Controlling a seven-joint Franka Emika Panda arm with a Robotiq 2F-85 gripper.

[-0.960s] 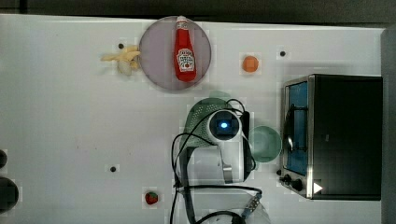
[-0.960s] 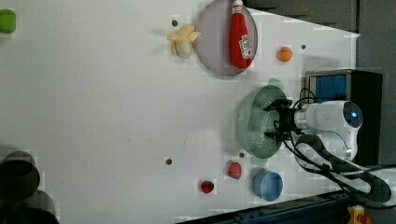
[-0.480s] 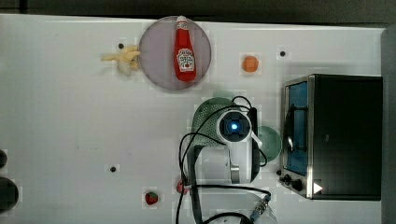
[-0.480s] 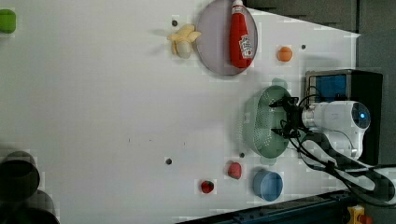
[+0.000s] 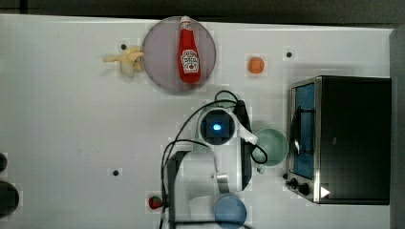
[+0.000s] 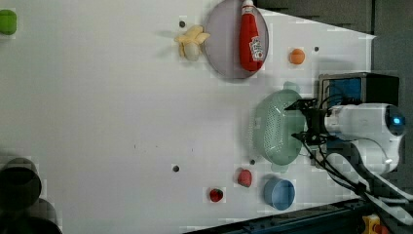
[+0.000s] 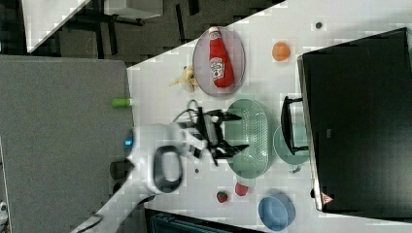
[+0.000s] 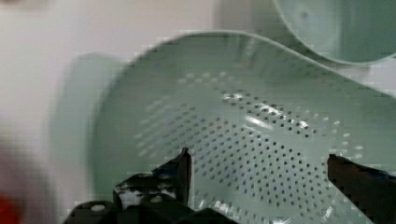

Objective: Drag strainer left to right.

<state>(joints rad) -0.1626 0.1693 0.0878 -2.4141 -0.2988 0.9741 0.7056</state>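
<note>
Right now the tool point(image 7: 238, 132) hangs wide open and empty above the strainer point(image 7: 252, 138), mid-frame in the right view, beside the green mug point(image 7: 290, 144). Retreat step; lifting away from the strainer after the drag.

White surface point(image 5: 67, 124) carrying a grey-purple plate point(image 5: 160, 57) with a red ketchup bottle point(image 5: 189, 56) lying on it; a banana point(image 5: 125, 61) just beside the plate (top view's left); an orange point(image 5: 256, 65); a toaster oven point(image 5: 353, 138); green mug point(image 5: 272, 145); blue bowl point(image 5: 229, 210); strawberry point(image 5: 154, 202).
</note>
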